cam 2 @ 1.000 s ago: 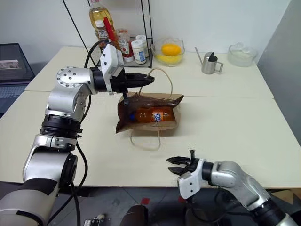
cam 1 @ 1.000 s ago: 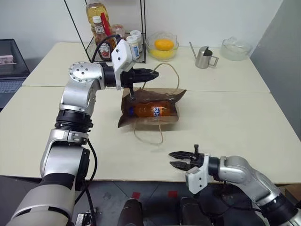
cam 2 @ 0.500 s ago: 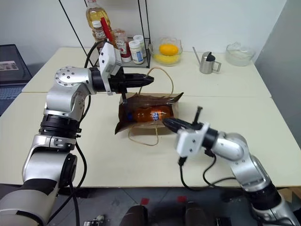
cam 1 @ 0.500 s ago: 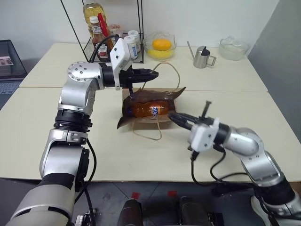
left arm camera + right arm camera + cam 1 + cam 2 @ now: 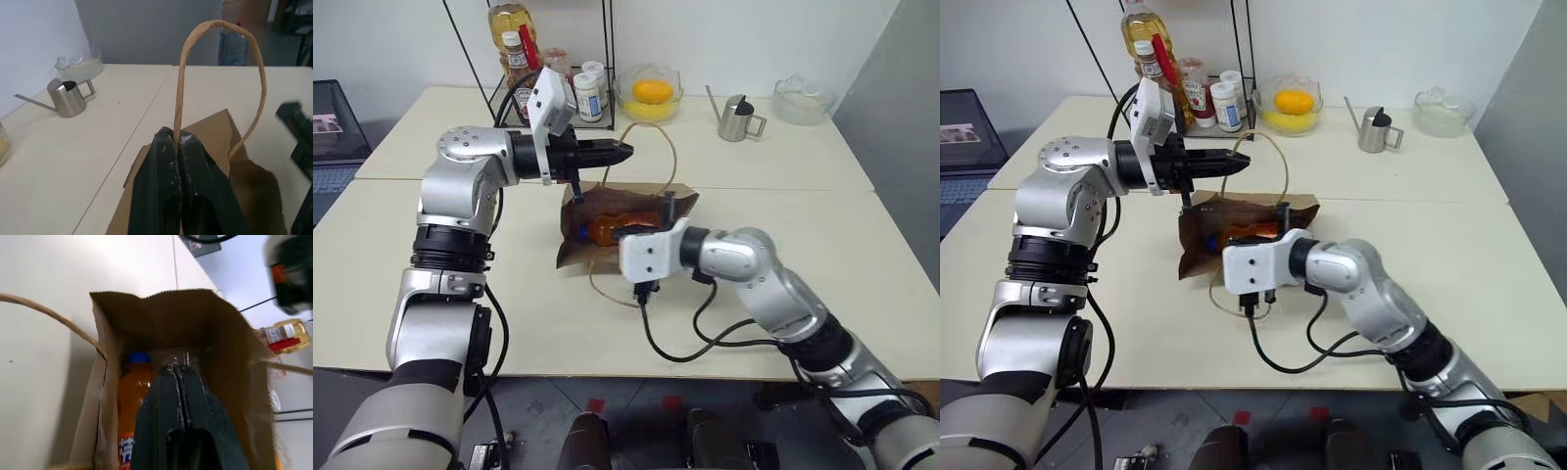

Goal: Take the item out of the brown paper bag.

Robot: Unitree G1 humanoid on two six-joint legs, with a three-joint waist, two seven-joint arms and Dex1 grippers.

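The brown paper bag [image 5: 574, 247] stands upright on the table with its mouth facing up. My left gripper [image 5: 177, 139] is shut on the bag's upper loop handle [image 5: 220, 29] and holds it up above the bag [image 5: 625, 150]. The item, a clear bottle of orange liquid [image 5: 131, 401] with a blue cap [image 5: 139, 357], lies inside the bag. My right gripper [image 5: 177, 368] is inside the bag's mouth, shut. It lies alongside the bottle with nothing visible between its fingers. From the head views the bottle's blue cap and part of its orange [image 5: 603, 228] body show past my right wrist.
The bag's lower handle loop [image 5: 605, 290] sticks out in the air in front. At the back stand a wire rack with bottles [image 5: 540, 69], a glass bowl of yellow fruit [image 5: 651, 93], a metal pitcher [image 5: 739, 117] and a glass bowl [image 5: 800, 98].
My right gripper has closed and swung from the table's near edge up and left into the bag's mouth. My left gripper still holds the handle.
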